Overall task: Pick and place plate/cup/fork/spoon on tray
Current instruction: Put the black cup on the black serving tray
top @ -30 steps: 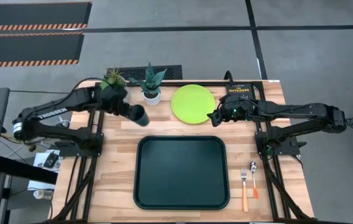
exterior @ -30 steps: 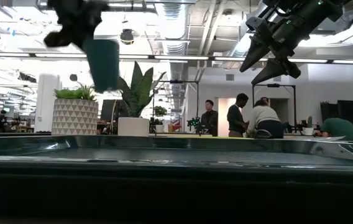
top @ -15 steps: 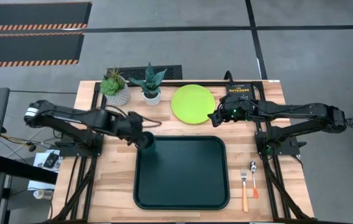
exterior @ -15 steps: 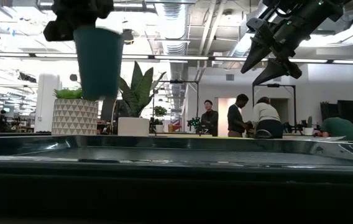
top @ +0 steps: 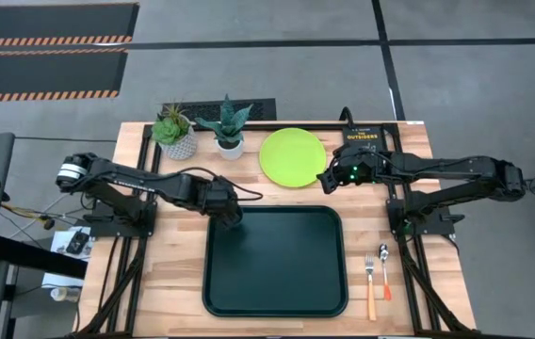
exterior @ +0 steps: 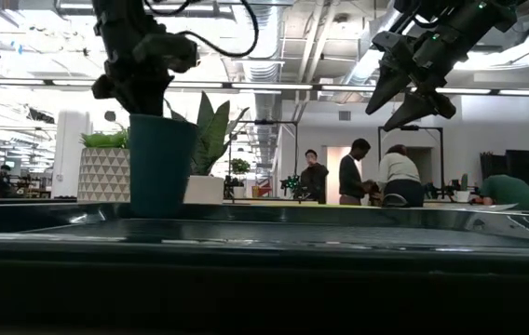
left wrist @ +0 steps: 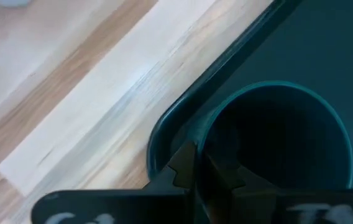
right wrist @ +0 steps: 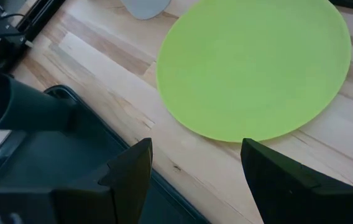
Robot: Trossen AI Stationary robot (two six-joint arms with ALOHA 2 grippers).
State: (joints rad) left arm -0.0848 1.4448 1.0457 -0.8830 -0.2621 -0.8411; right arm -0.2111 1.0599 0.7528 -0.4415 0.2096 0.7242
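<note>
Cup (exterior: 160, 166) stands upright, mouth up, at the tray's (top: 277, 282) far-left corner, right at the rim. Left gripper (top: 231, 211) comes down from above, arm stretched low across the table from the left, fingers pinched on the cup's rim wall. Right gripper (top: 324, 179) hovers off the near-right edge of the plate (top: 293, 156), fingers spread wide, holding nothing. Fork (top: 370, 282) and spoon (top: 384, 268) lie right of the tray.

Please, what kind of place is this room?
Probably an open-plan robotics lab or workshop: exposed ceiling ducts, people working at benches behind the table, and hazard-striped floor mats near the wooden table.
</note>
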